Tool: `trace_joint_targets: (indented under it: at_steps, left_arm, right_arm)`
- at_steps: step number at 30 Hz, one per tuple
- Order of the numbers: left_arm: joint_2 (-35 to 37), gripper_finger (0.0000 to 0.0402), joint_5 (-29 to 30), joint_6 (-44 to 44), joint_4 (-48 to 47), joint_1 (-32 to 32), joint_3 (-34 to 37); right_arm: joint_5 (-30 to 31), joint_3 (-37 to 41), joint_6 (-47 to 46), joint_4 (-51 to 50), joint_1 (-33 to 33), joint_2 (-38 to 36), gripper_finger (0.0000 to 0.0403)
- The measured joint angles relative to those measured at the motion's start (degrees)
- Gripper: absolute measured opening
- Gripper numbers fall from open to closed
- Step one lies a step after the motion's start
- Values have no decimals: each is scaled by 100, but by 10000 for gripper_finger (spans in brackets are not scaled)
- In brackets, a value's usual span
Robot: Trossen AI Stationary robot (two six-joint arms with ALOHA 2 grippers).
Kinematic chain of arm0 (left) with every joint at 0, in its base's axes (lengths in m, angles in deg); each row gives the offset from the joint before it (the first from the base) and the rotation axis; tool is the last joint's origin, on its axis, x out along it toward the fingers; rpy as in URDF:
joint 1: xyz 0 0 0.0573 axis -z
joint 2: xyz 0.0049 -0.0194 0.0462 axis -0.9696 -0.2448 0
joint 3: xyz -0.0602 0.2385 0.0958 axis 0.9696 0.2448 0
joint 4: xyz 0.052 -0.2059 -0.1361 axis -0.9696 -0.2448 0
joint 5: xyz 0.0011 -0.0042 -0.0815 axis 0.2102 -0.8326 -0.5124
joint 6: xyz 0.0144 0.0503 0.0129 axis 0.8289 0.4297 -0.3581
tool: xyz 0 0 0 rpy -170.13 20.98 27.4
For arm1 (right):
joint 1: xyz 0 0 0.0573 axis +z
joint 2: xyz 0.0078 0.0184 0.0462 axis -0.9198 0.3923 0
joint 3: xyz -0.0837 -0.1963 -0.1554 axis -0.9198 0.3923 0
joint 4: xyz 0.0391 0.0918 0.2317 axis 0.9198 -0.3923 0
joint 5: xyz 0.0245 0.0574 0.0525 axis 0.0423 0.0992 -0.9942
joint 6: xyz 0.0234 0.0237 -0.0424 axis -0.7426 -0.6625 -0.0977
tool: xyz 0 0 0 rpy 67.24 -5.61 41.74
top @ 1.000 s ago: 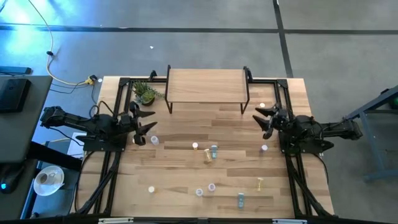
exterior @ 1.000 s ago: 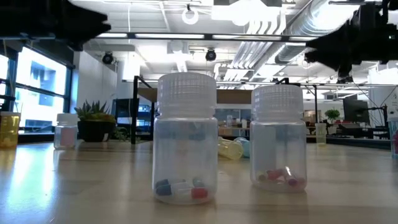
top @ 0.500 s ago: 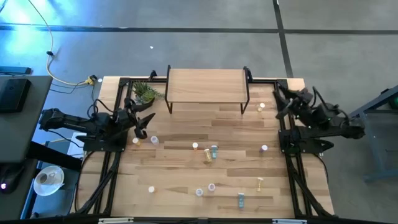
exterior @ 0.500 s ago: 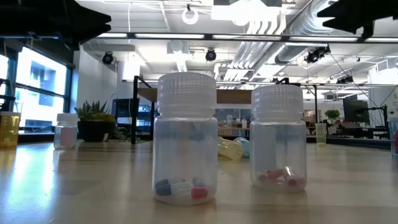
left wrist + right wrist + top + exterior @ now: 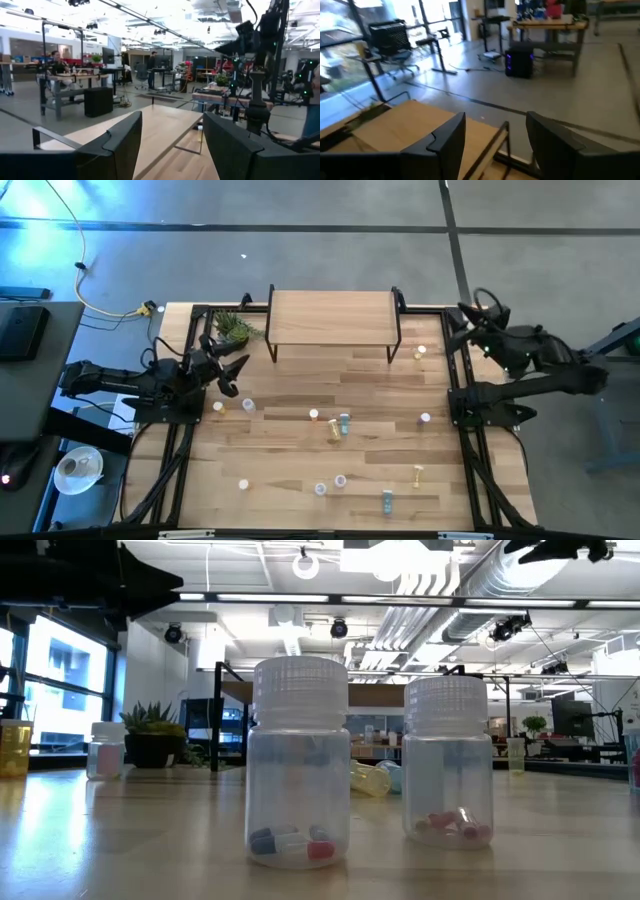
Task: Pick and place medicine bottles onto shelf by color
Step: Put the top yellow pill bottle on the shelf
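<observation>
Several medicine bottles stand or lie scattered over the wood tabletop, among them a pink one [image 5: 248,406], a blue one [image 5: 344,421] and a yellow one [image 5: 417,474]. Two clear bottles [image 5: 299,762] [image 5: 449,760] stand upright on their bases close to the low camera. The shelf [image 5: 333,320] stands on its black legs at the far edge with a bare top [image 5: 150,125]. My left gripper [image 5: 235,375] hovers open at the table's left side, pointing toward the shelf. My right gripper [image 5: 456,327] hangs open, raised high at the far right corner. Neither holds anything.
A small potted plant [image 5: 232,330] stands just left of the shelf, close to my left gripper. Black frame rails [image 5: 470,430] run along both table sides. One bottle [image 5: 421,351] stands near the shelf's right leg. The raised right arm [image 5: 255,65] shows in the left wrist view.
My right gripper has risen well clear of the table and drawn back toward the far right corner, turning to nearly level, open throughout. My left gripper has swung slightly toward the far edge. No bottle has moved.
</observation>
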Motion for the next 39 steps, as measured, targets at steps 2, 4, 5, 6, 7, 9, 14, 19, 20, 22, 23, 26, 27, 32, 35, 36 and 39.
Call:
trace_joint_targets:
  at_steps: [2,4,5,6,7,9,14,19,20,22,23,26,27,32,35,36,39]
  left_arm:
    - [0,201,-1,-6,1,0,0]
    - [0,201,-2,-39,0,2,0]
    - [0,201,-2,-50,1,2,0]
    - [2,201,-2,-50,1,2,0]
    - [0,201,-2,-50,1,2,0]
    - [0,201,-2,-50,1,2,0]
    - [0,201,-2,-50,-2,2,0]
    - [0,201,-2,-50,-139,2,0]
    - [0,201,-2,-50,-147,2,0]
    - [0,201,-2,-50,-164,2,0]
    - [0,201,-2,-50,-165,2,0]
    - [0,201,-2,-50,-165,2,0]
    - [0,201,0,-50,-165,2,0]
    - [0,201,0,-50,-165,2,0]
    - [0,201,-2,-30,-165,2,0]
    - [0,201,-2,21,-166,2,0]
    - [0,201,-2,149,-167,2,0]
  right_arm:
    - [-47,-398,-375,-605,-205,274,200]
    - [-82,-737,-780,-1229,-447,523,200]
    - [-116,-879,-960,-1523,-574,642,200]
    - [-177,-998,-1103,-1779,-705,751,200]
    - [-262,-1086,-1211,-1984,-846,849,200]
    - [-542,-1172,-1355,-2285,-1136,1021,200]
    - [-1415,-1182,-1430,-2569,-1887,1356,200]
    - [-2357,-1182,-1422,-2689,-2617,1695,200]
    - [-2515,-1182,-1423,-2730,-2759,1760,200]
    - [-2799,-1182,-1422,-2843,-3039,1888,200]
    - [-2950,-1182,-1423,-2925,-3173,1962,200]
    - [-3309,-1182,-1421,-3209,-3542,2184,200]
    - [-3375,-1182,-1425,-3315,-3641,2245,200]
    - [-3460,-1182,-1425,-3635,-3862,2421,200]
    - [-3647,-1022,-1421,-3585,-3864,2324,200]
    - [-3707,-876,-1419,-3577,-3862,2257,200]
    - [-3753,-316,-1511,-3351,-3864,1963,200]
